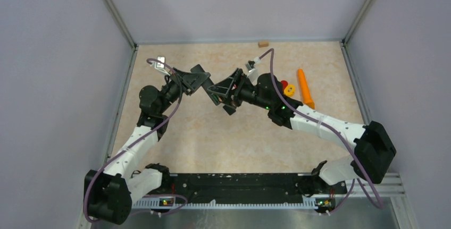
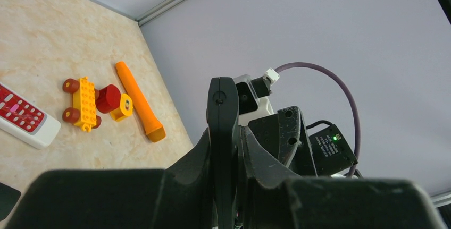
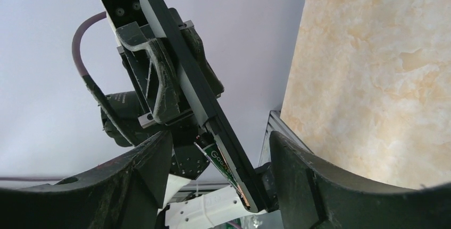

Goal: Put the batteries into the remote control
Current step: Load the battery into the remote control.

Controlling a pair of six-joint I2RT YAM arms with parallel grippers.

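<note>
My left gripper (image 1: 198, 82) (image 2: 228, 141) is shut on the slim black remote (image 2: 222, 101) and holds it above the table, edge-on in the left wrist view. In the right wrist view the remote (image 3: 175, 53) runs diagonally down between my right gripper's (image 3: 223, 181) (image 1: 222, 93) open fingers (image 3: 151, 165), with its lower end between them. A battery with a green label (image 3: 219, 159) lies in the remote's open compartment near that end. I see no second battery.
An orange carrot-shaped cone (image 1: 305, 87) (image 2: 138, 100) and a yellow toy car with red wheels (image 2: 82, 104) lie at the right. A white remote with a red button panel lies beside them. A small wooden block (image 1: 262, 43) sits at the back wall.
</note>
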